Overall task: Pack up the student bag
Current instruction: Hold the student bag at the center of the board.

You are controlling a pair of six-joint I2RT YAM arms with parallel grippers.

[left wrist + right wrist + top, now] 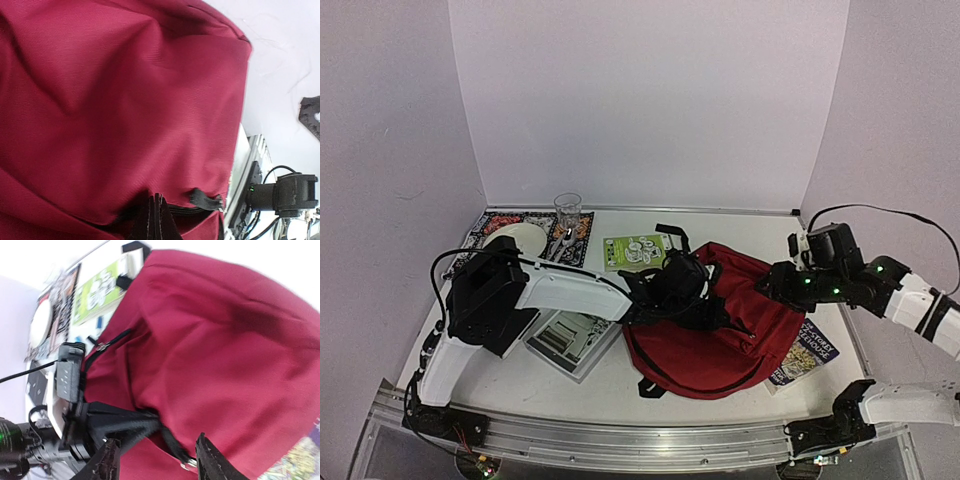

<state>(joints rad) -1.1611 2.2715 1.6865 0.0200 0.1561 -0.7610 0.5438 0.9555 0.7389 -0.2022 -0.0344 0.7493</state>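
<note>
Left gripper [156, 201]: fingers clenched flat against each other, tips at the black zip line [185, 210] of the student bag [125, 110]. Whether any fabric is caught between them cannot be told from the left wrist view. A black zip tab [205, 199] lies just beside the tips.

Right gripper [156, 442]: released, fingers [107, 462] standing well apart and nothing clamped. A metal zip pull [186, 461] on a black strap sits in the gap, nearer the right-hand finger. The left arm's fingers show in this view too, reaching in against a fold of the red fabric.

From above, both grippers meet over the bag: the left one at its upper left part, the right one at its upper right edge. The bag lies flat on the table [610, 385], centre-right, straps trailing toward the back and the front.

Around it:
- green-covered booklet [635, 250] behind the bag
- purple book [807, 352] partly under the bag's right edge
- flat clear case [570, 342] to the left, beneath the left arm
- white plate [523, 238] and drinking glass [567, 212] on a patterned mat [578, 245], back left
</note>
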